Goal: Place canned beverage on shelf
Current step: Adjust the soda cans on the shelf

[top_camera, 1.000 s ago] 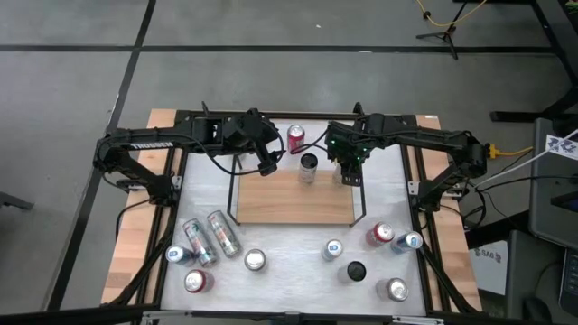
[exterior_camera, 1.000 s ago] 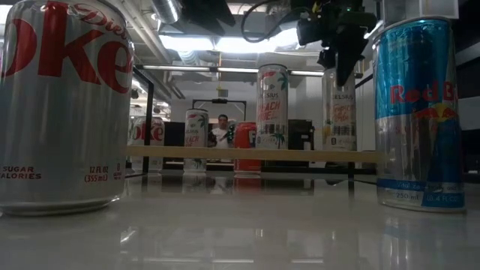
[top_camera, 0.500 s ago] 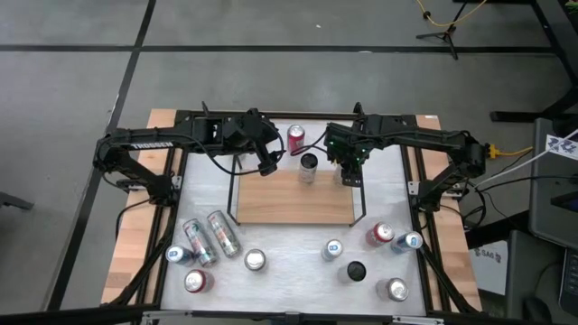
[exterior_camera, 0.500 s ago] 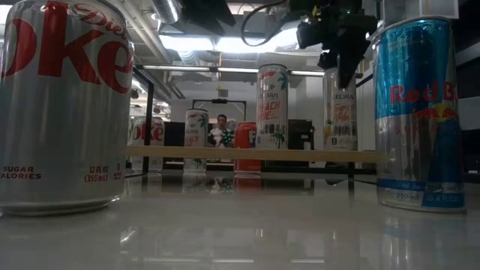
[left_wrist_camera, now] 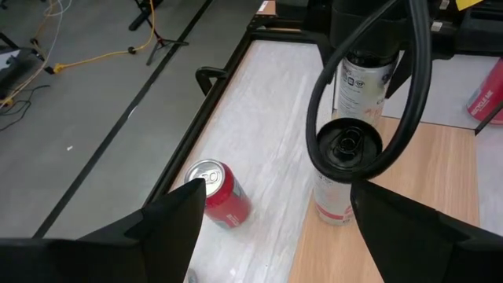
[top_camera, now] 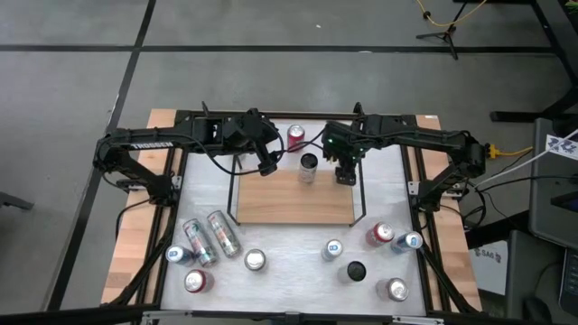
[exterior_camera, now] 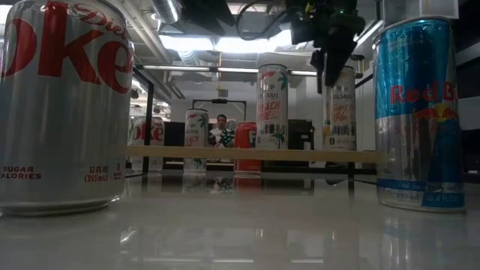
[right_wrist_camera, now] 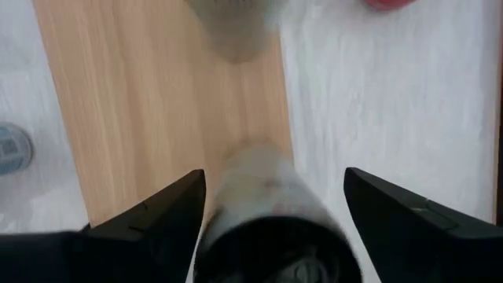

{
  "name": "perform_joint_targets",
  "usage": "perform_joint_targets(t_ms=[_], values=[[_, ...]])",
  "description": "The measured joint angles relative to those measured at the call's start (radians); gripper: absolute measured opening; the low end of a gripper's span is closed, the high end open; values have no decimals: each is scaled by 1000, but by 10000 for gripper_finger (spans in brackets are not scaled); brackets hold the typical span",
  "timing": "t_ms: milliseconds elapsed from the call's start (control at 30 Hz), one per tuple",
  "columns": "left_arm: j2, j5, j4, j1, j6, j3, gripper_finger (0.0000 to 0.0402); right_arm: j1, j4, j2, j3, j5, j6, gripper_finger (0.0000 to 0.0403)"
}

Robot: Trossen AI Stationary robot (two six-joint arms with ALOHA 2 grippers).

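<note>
The shelf (top_camera: 293, 197) is a light wooden board with black end rails in the table's middle. Two tall slim cans stand upright on its far part: a black-topped one (top_camera: 309, 166) (left_wrist_camera: 348, 149) and one further right (exterior_camera: 339, 111) (right_wrist_camera: 263, 204). My right gripper (top_camera: 345, 171) (exterior_camera: 330, 64) points down over the right can, open, with its fingers on either side of the can's top. My left gripper (top_camera: 267, 166) (left_wrist_camera: 295, 236) hangs open above the shelf's far left corner with nothing between its fingers. My right gripper straddles the top of the right can (right_wrist_camera: 259, 185) from above, pointing steeply down. That view is blurred, so I cannot tell whether the fingers (right_wrist_camera: 157, 216) touch the can. The can stands upright with its base on the shelf.
A red can (top_camera: 296, 137) stands on the table beyond the shelf's far edge. Several more cans stand at the near side (top_camera: 256, 261) (top_camera: 380, 234), and two lie flat at the near left (top_camera: 209, 237). A person (exterior_camera: 221, 127) shows in the room behind.
My right gripper has tipped, and its fingers have swung a little toward the table's far left over the right can's top. The can has stayed upright on the shelf.
</note>
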Motion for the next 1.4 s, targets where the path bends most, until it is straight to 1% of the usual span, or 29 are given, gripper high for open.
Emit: perform_joint_targets(t_ms=[233,500,733,800,933,1000,1100,1400], values=[[0,0,0,0,0,0,314,0,58,0,1,0,0,299],[0,0,0,0,0,0,314,0,177,-1,2,0,0,299],[0,0,0,0,0,0,314,0,193,-1,2,-3,0,299],[0,0,0,0,0,0,314,0,193,-1,2,-25,1,299],[0,0,0,0,0,0,314,0,195,-2,2,-110,26,299],[0,0,0,0,0,0,314,0,196,-2,2,-135,36,299],[0,0,0,0,1,0,314,1,202,-2,2,-137,39,299],[0,0,0,0,0,0,314,1,299,-2,2,-130,39,299]])
